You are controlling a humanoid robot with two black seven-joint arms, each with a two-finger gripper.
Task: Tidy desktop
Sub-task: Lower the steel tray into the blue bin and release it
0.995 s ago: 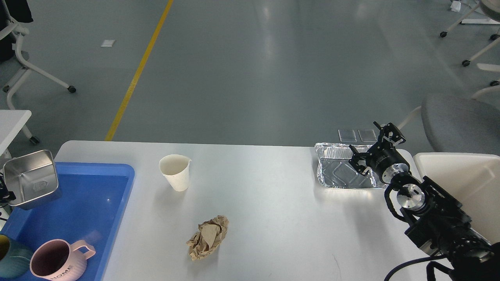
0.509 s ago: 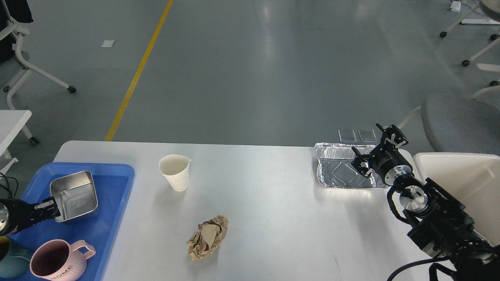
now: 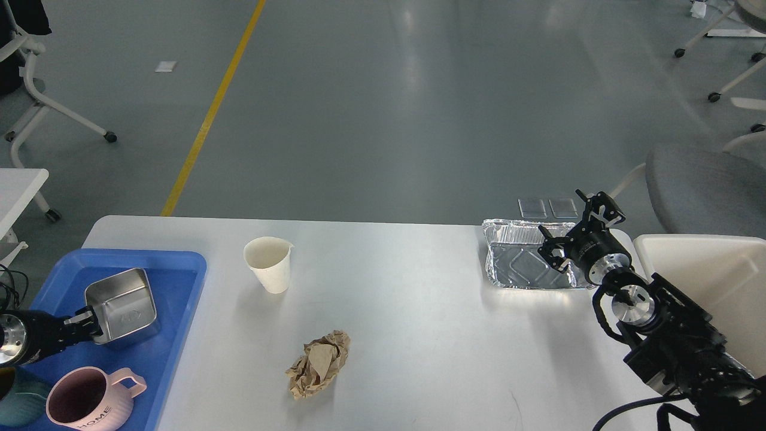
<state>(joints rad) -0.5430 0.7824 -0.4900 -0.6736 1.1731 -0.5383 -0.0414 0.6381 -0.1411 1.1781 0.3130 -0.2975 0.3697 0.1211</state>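
Note:
The white desktop [image 3: 419, 335] fills the lower part of the head view. On it stand a white paper cup [image 3: 268, 264], a crumpled brown paper ball [image 3: 318, 363] and an empty foil tray [image 3: 526, 262]. My left gripper [image 3: 84, 323] is shut on the near rim of a square steel container [image 3: 121, 305], which sits inside the blue tray [image 3: 179, 311] at the left. My right gripper [image 3: 575, 230] is open, its fingers spread above the foil tray's right end, holding nothing.
A pink mug [image 3: 90, 403] and a dark teal cup [image 3: 15, 404] stand in the blue tray's near end. A cream-white bin [image 3: 712, 281] stands off the desktop's right edge. A grey chair [image 3: 706, 188] and wheeled chair legs are behind.
My left gripper has carried the steel container from above the tray's left edge down into the blue tray. The right gripper has shifted only slightly right.

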